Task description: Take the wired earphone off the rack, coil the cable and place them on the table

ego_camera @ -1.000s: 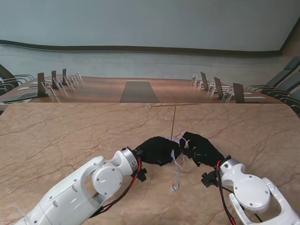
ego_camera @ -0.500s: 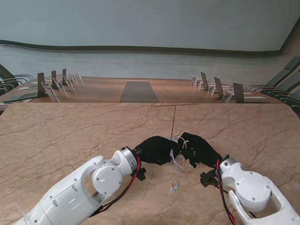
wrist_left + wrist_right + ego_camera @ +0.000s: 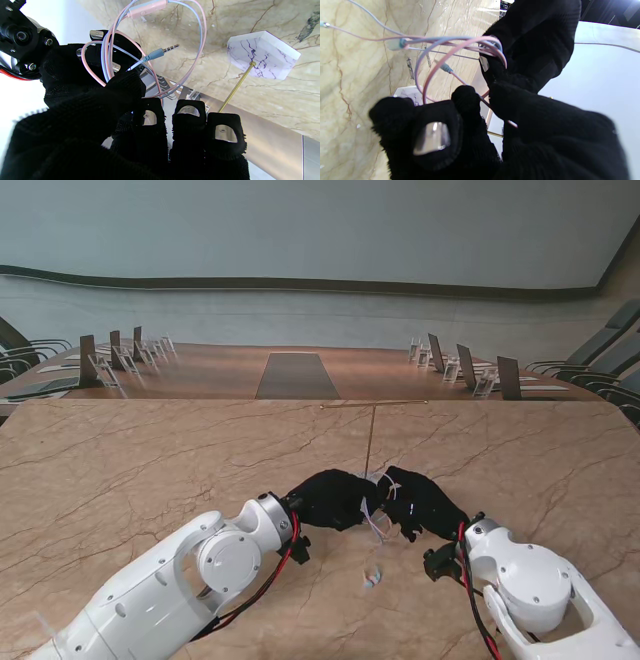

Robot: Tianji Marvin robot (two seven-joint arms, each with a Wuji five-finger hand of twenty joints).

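Observation:
The pink and blue earphone cable [image 3: 110, 55] is looped between both black-gloved hands, off the rack. My left hand [image 3: 335, 498] pinches the loops, and its blue jack plug [image 3: 160, 52] sticks out free. My right hand [image 3: 420, 502] grips the same cable [image 3: 460, 47] between thumb and fingers, close against the left hand. Small earbuds [image 3: 371, 579] hang above the table nearer to me, under the hands. The rack [image 3: 370, 435] is a thin brass T-shaped rod on a white marble base [image 3: 262, 56], just behind the hands.
The marble table [image 3: 120, 470] stretches wide to both sides. Beyond its far edge stands a long conference table [image 3: 295, 372] with name stands and chairs.
The two hands have drawn closer together and a little toward the left. The dangling cable end has hardly moved, and the earbuds still hang above the table.

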